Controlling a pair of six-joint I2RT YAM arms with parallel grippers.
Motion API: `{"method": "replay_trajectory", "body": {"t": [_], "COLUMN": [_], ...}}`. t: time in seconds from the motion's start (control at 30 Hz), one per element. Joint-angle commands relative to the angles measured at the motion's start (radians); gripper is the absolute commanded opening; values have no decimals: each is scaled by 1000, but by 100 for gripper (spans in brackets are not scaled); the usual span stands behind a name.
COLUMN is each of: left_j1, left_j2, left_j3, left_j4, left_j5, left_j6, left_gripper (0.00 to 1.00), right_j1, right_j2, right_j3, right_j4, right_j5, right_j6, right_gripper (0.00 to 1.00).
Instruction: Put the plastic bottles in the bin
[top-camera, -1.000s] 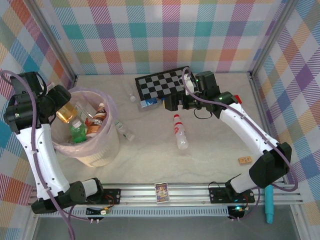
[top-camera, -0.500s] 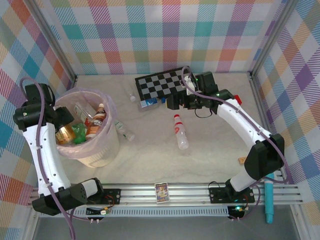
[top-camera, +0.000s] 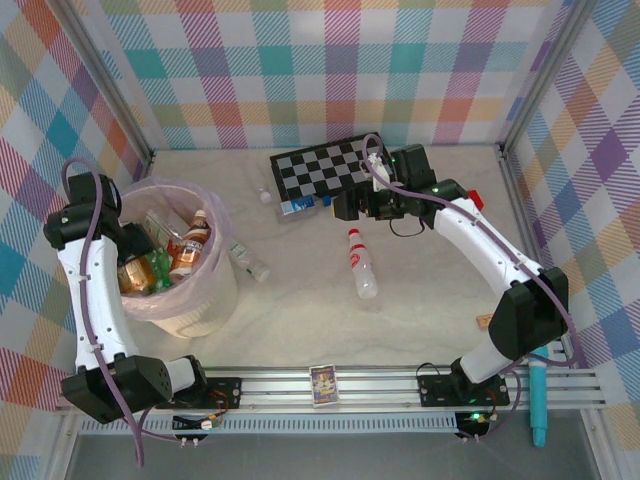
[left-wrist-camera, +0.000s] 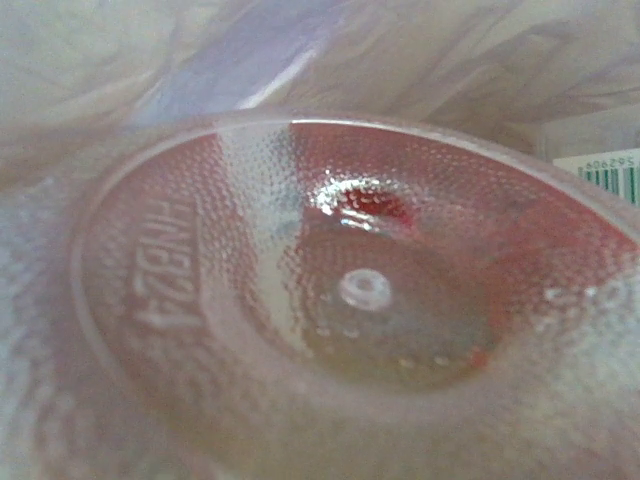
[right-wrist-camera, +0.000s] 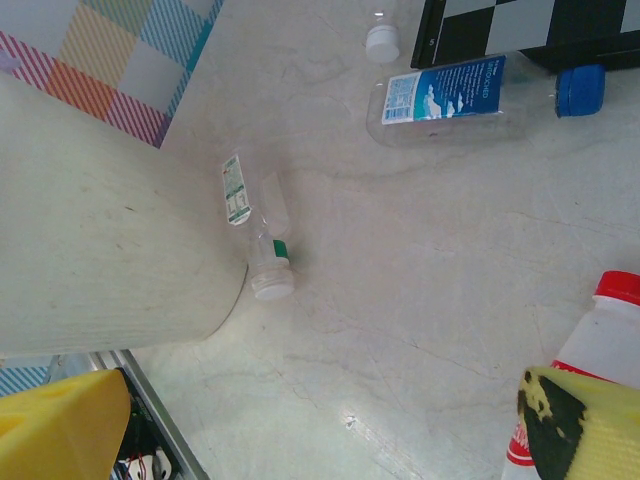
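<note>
— Where is our left tool (top-camera: 134, 262)?
— Down inside the bin (top-camera: 205, 300), which stands at the left of the table (top-camera: 430, 300). A brown bottle (left-wrist-camera: 360, 300) sits right at it, and the left wrist view shows its dimpled base close up. The tool most likely grips the bottle, but the fingers are hidden, so we cannot tell how wide it stands.
— What else lies in the bin?
— We see a green bottle (top-camera: 153, 268) and a brown one with a white cap (top-camera: 192, 245) beside it, inside the pink liner (top-camera: 225, 215).
— And our right tool (right-wrist-camera: 320, 405)?
— Spread wide, holding nothing, hovering by the checkerboard (top-camera: 325, 168). A white bottle with a red cap (top-camera: 358, 262) lies on the table near it. A clear bottle with a blue label (right-wrist-camera: 455, 95) lies at the checkerboard's edge. A small clear bottle (right-wrist-camera: 255, 235) lies just beside the bin's wall.
</note>
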Motion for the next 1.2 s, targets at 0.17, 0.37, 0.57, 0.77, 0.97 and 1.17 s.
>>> {"method": "replay_trajectory", "body": {"t": [0.17, 0.37, 0.57, 0.77, 0.97, 1.17], "left_j1": [1, -27, -44, -51, -69, -68], "left_j2": [59, 105, 208, 223, 221, 187], "left_j3": [-109, -130, -39, 50, 106, 206], "left_j4": [180, 304, 295, 244, 195, 138], "left_j5": [55, 114, 74, 95, 107, 95], "left_j6": [-31, -61, -49, -23, 11, 43], "left_gripper": [53, 49, 51, 70, 91, 100], "right_j1": [-7, -34, -42, -40, 13, 93], "right_j2": [-7, -21, -67, -30, 21, 76], "right_j3": [-31, -47, -115, -154, -192, -257], "right_j4": [1, -37, -81, -184, -215, -199], "right_j5": [2, 39, 145, 307, 310, 327], "right_j6": [-4, -18, -53, -98, -55, 31], "right_gripper": [99, 99, 99, 99, 99, 98]}}
